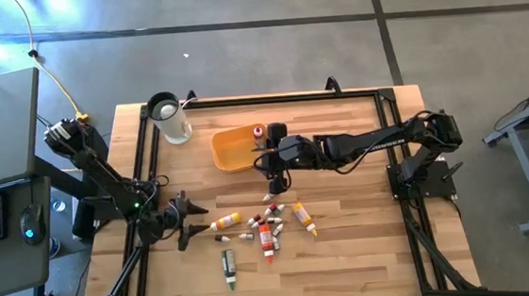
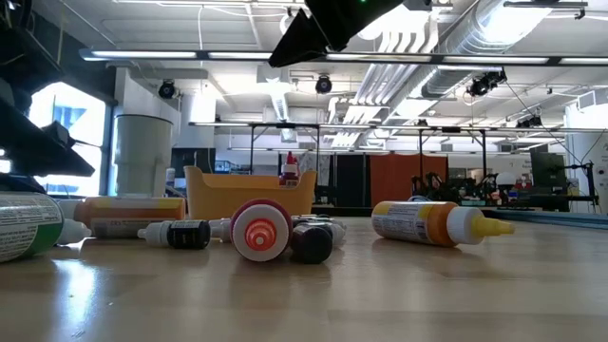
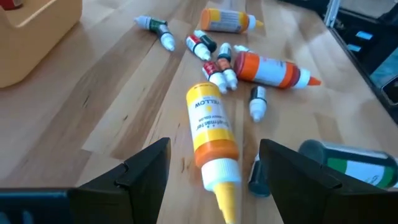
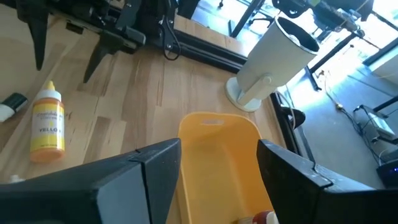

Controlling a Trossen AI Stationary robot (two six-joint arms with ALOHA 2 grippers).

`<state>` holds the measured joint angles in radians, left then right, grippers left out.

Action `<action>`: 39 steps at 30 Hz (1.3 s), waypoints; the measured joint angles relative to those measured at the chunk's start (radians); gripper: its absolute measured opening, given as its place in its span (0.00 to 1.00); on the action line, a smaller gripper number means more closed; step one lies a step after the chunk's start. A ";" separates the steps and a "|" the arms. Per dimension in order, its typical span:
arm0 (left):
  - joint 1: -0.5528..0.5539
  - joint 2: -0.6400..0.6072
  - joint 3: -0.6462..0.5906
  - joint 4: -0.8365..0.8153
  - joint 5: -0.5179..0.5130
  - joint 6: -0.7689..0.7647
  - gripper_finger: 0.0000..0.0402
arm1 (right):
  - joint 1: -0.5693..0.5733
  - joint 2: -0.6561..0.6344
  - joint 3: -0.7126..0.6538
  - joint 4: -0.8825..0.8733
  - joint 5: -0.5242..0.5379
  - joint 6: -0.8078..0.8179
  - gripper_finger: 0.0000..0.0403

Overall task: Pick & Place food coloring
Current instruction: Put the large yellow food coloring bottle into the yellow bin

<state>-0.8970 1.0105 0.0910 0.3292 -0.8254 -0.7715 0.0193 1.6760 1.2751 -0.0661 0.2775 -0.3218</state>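
Several food coloring bottles lie on their sides in a loose pile at the table's middle. A yellow bottle lies at the pile's left end. My left gripper is open and low over the table. Its fingers stand on either side of that bottle's nozzle end without touching it. My right gripper is open and empty above the yellow-orange tray, near its right edge. One small red bottle is in the tray by its far right corner.
A white jug stands at the table's far left, just left of the tray. An orange bottle, a dark green tube and small capped bottles lie beyond and beside the yellow one. Black frame rails run along the table's edges.
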 joint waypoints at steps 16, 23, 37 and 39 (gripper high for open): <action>0.000 0.220 0.042 0.045 -0.015 -0.017 0.61 | 0.001 0.000 0.000 -0.015 0.000 0.003 0.51; 0.000 0.312 0.104 0.044 -0.004 0.010 0.61 | 0.000 0.000 0.000 -0.013 0.000 0.004 0.51; 0.142 0.368 0.126 0.028 0.178 0.027 0.59 | 0.000 0.000 0.000 -0.013 0.000 0.006 0.51; 0.168 0.368 0.126 0.020 0.208 0.034 0.56 | 0.000 0.000 0.000 -0.013 0.000 0.006 0.51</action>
<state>-0.7289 1.3781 0.2169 0.3496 -0.6177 -0.7372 0.0196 1.6760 1.2751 -0.0788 0.2779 -0.3154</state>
